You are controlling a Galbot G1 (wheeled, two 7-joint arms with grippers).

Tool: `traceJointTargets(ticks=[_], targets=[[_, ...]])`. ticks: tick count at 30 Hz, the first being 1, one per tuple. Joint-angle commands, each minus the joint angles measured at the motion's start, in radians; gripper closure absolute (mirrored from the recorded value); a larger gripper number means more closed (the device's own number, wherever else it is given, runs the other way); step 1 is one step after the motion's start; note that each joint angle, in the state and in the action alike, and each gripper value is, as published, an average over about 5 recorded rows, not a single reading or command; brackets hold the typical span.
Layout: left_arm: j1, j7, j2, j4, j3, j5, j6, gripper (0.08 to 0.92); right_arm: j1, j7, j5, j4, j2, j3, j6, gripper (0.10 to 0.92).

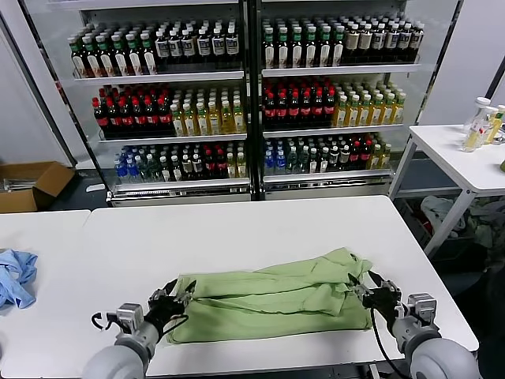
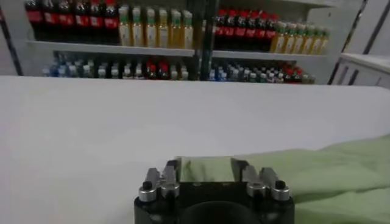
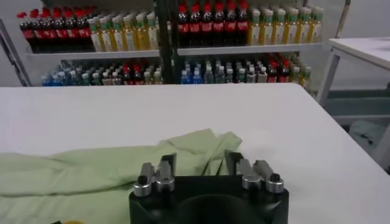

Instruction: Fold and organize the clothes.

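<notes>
Shirt [image 1: 272, 304] lies folded into a long band on the table [image 1: 237, 229], long axis running left to right; left gripper [image 1: 172, 300] and right gripper [image 1: 371, 294] sit at opposite ends, both open, holding nothing

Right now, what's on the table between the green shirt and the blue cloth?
Nothing: in the head view, only bare white table lies between the green shirt and the blue cloth.

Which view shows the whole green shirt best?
The head view: the green shirt lies folded lengthwise across the table's near edge, both ends visible between the left gripper and right gripper. Each wrist view shows only one end.
</notes>
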Motion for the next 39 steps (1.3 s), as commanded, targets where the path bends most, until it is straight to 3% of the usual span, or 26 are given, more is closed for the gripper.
traceJointTargets(ticks=[1,4,7,21,30,39], targets=[[0.046,-0.088,-0.112,0.010,0.042,0.245,-0.035,0.374,-0.042,-0.010,-0.056,0.029,0.005,0.003,0.024,0.299],[0.038,-0.094,-0.132,0.036,0.048,0.264,-0.037,0.288,-0.043,-0.013,-0.067,0.032,0.005,-0.005,0.029,0.232],[0.041,-0.090,-0.139,0.048,0.052,0.253,-0.033,0.253,-0.040,-0.010,-0.066,0.031,0.002,-0.005,0.029,0.207],[0.058,-0.041,-0.131,0.041,0.007,-0.006,0.031,0.636,-0.031,0.003,-0.048,0.030,-0.008,0.004,0.029,0.203],[0.081,-0.005,-0.047,0.033,-0.212,-0.143,0.028,0.881,-0.023,0.004,-0.030,0.030,-0.016,0.016,0.036,0.203],[0.120,0.062,0.091,0.109,-0.547,-0.238,0.027,0.908,0.016,0.001,-0.018,0.020,-0.024,0.006,0.044,0.203]])
